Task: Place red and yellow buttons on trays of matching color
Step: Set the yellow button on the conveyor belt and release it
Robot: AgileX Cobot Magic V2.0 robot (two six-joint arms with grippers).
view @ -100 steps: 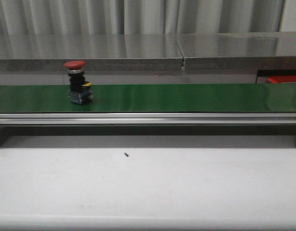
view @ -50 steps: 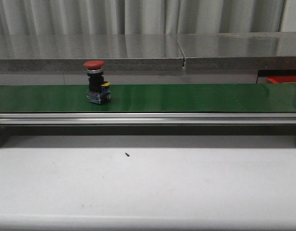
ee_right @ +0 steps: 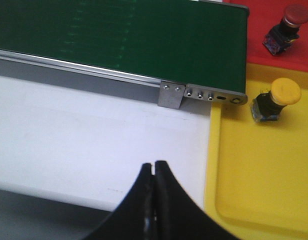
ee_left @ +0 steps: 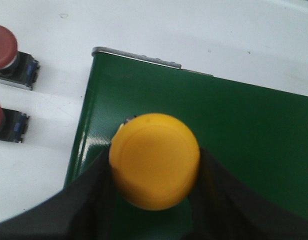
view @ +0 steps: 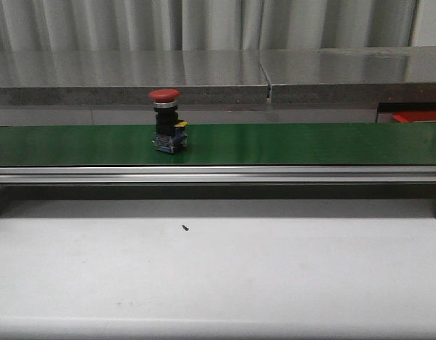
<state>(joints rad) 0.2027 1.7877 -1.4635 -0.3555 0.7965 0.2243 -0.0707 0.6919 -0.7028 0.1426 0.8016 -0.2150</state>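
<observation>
Red button on belt: a red-capped button (view: 166, 122) is seen upright on the green conveyor belt (view: 310, 144), left of the belt's middle in the front view; its black body sits on a blue base with a small yellow part.
Yellow button in left claw: a yellow-capped button (ee_left: 154, 160) is grasped by the left gripper (ee_left: 153, 192), a dark finger pressed against each side below the cap; it is held over the green belt (ee_left: 244, 130), near the belt's metal-edged end.
Spare red buttons: two red-capped buttons (ee_left: 6, 55) (ee_left: 4, 122) are seen lying on the white surface (ee_left: 39, 165) just beside that belt end, apart from each other.
Right claw: the right gripper (ee_right: 154, 200) is clenched, its two dark fingers touching with nothing between them, above the white table (ee_right: 94, 145).
Yellow tray: a yellow tray (ee_right: 254, 175) is placed beside the belt's other end; a yellow-capped button (ee_right: 276, 100) lies in it, near the belt's end bracket.
Red tray: a red tray (ee_right: 294, 55) adjoins the yellow tray on the far side; a red-capped button (ee_right: 286, 27) lies in it. A sliver of it (view: 416, 115) shows at far right in the front view.
Table: a small dark speck (view: 184, 228) is seen on the white table (view: 218, 276) in front of the belt.
</observation>
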